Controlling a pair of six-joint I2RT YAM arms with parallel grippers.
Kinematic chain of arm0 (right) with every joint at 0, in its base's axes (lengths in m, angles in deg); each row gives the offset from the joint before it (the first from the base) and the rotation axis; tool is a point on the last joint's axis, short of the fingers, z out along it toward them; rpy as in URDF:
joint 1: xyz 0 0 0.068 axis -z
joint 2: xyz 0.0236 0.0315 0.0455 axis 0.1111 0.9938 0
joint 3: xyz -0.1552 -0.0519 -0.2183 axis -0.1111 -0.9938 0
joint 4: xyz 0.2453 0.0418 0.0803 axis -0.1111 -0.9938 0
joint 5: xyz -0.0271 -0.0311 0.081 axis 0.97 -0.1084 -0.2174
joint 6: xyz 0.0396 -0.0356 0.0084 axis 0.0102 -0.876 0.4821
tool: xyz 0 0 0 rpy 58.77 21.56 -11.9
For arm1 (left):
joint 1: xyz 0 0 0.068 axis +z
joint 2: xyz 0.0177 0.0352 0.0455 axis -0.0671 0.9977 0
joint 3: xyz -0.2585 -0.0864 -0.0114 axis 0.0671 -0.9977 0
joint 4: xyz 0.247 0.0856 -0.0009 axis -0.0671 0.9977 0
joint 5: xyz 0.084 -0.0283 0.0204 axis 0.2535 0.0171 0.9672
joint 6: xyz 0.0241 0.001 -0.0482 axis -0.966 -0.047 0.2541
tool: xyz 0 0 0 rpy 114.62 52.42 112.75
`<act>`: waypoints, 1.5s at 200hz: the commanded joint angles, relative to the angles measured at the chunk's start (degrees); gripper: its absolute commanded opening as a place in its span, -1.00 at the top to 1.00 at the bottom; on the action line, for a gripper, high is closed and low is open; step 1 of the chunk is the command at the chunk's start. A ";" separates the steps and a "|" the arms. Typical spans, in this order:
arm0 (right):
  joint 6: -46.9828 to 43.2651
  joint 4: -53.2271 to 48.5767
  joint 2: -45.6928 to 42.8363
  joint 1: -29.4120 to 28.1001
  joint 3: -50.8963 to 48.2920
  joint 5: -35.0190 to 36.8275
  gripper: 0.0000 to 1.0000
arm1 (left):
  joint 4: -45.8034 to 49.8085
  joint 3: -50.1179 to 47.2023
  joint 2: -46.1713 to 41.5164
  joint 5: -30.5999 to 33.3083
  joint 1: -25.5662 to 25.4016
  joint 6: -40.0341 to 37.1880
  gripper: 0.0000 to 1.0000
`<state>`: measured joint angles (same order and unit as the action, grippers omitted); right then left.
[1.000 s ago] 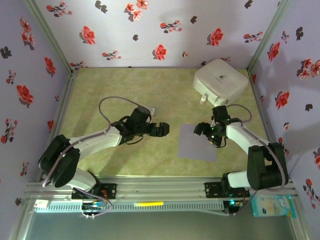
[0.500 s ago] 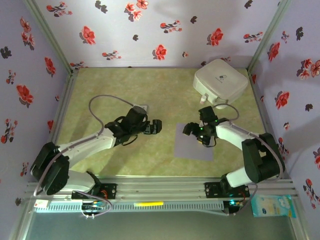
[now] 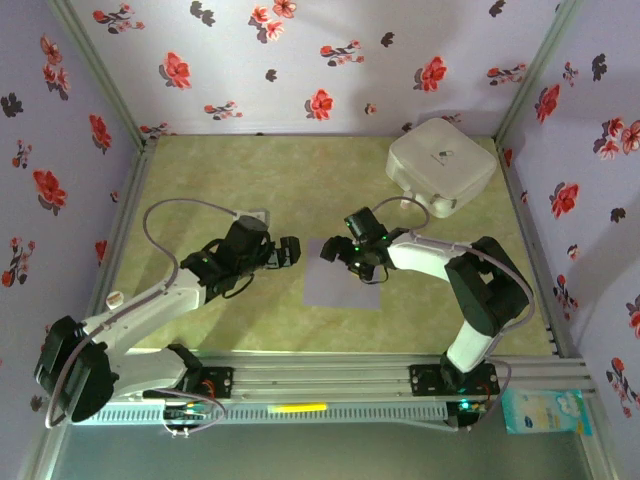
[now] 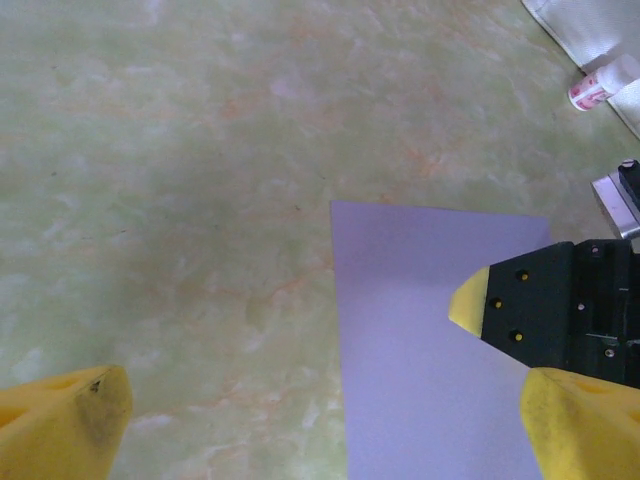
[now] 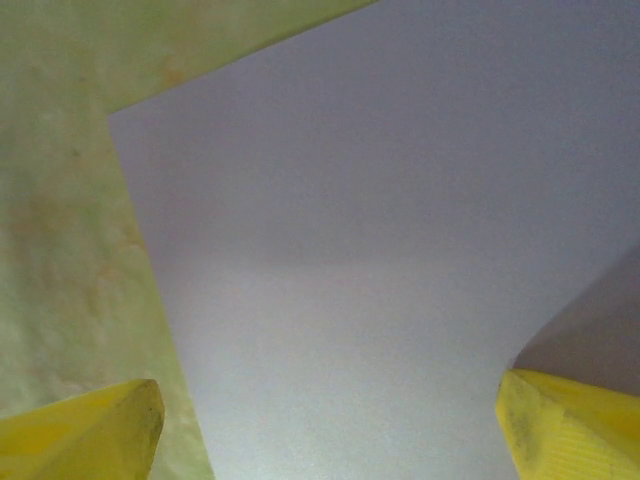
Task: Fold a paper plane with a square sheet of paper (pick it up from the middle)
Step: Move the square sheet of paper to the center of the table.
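Right gripper [image 3: 342, 256] is pressing on the far part of the square sheet of paper [image 3: 340, 290], sliding it left, and we are seeing its yellow fingertips [image 5: 80, 430] spread wide, gripping nothing. The lavender sheet is lying flat on the green table [image 3: 250, 180]. Left gripper [image 3: 291, 251] is gaping too, just beside the sheet's left edge, its fingers [image 4: 60, 425] well apart. White rounded box [image 3: 442, 165] is sitting far off at the back right.

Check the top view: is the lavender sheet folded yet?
No, the square sheet of paper lies flat as one plain panel, with no crease or fold showing.
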<state>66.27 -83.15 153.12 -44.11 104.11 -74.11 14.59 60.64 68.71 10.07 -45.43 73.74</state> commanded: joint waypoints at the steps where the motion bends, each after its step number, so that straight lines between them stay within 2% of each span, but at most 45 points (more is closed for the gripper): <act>1: 1.08 -2.23 -0.90 -0.60 2.59 1.29 -0.76 | 2.19 -0.94 -1.98 1.25 0.78 1.16 -0.99; 27: -5.01 -10.03 -4.20 1.53 3.87 7.72 -0.79 | 2.36 -1.08 -2.74 1.07 0.80 0.20 -0.99; 60: -10.57 -9.85 -3.07 5.58 3.16 0.50 -0.78 | 1.51 -0.51 -2.23 -0.85 0.80 -0.71 -0.99; 99: -13.20 -11.95 0.22 6.21 4.42 1.57 -0.78 | 0.84 0.63 -0.43 -2.87 0.79 -0.48 -0.99; 150: -9.51 -7.22 2.15 4.94 2.20 -2.19 -0.75 | 1.90 1.30 -0.51 -2.89 0.79 -1.57 -0.99; 236: 6.61 1.35 5.84 -2.73 2.50 0.61 -0.71 | 5.56 -0.14 -4.30 1.51 3.69 -0.80 -0.99; 270: 5.68 6.13 -0.60 -2.79 1.38 0.53 -0.74 | 6.63 0.06 -5.00 -0.28 4.04 -2.76 -0.99; 300: 0.74 -0.45 -7.70 -0.58 1.34 6.46 -0.79 | 7.46 2.59 -1.94 -4.19 4.05 -4.14 -0.87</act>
<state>70.24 -80.18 152.51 -46.54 105.99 -73.15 19.59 60.33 64.45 9.15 -41.72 71.97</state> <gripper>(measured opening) 0.883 0.964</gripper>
